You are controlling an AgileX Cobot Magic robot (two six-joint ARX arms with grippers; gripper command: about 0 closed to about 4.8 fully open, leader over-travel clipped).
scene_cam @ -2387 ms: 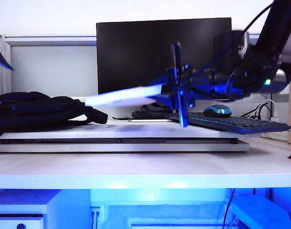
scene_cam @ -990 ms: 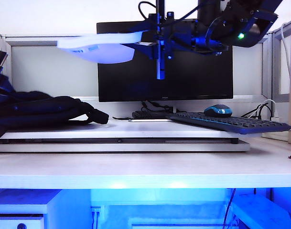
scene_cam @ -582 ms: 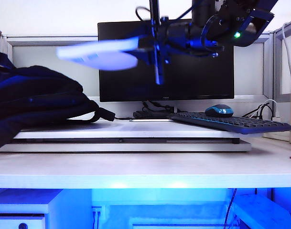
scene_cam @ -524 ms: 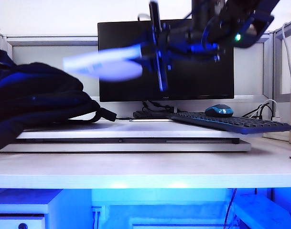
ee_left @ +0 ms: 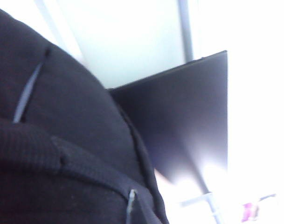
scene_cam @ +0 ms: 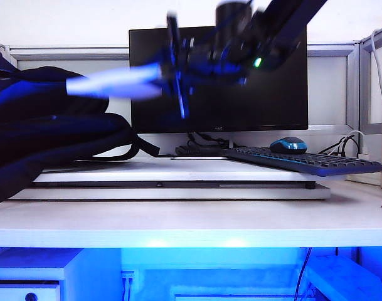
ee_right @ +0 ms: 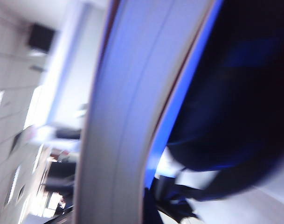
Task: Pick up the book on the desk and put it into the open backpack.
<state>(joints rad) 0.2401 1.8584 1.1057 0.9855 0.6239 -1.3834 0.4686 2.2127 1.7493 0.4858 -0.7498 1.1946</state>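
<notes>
book [scene_cam: 112, 83] | pinched by right gripper [scene_cam: 175, 75], exterior | left gripper: unseen, jaws pressed together

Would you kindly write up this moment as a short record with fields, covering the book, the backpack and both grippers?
book: in the air, roughly level, blurred, its far end at the backpack's top
backpack: black, on the white raised board at the exterior view's left, fills much of the left wrist view
right gripper: shut on the book, raised in front of the monitor
left gripper: not visible in any view; shut, at the backpack
desk: carries the board; keyboard and mouse at right
task stage: book not yet inside the backpack
</notes>
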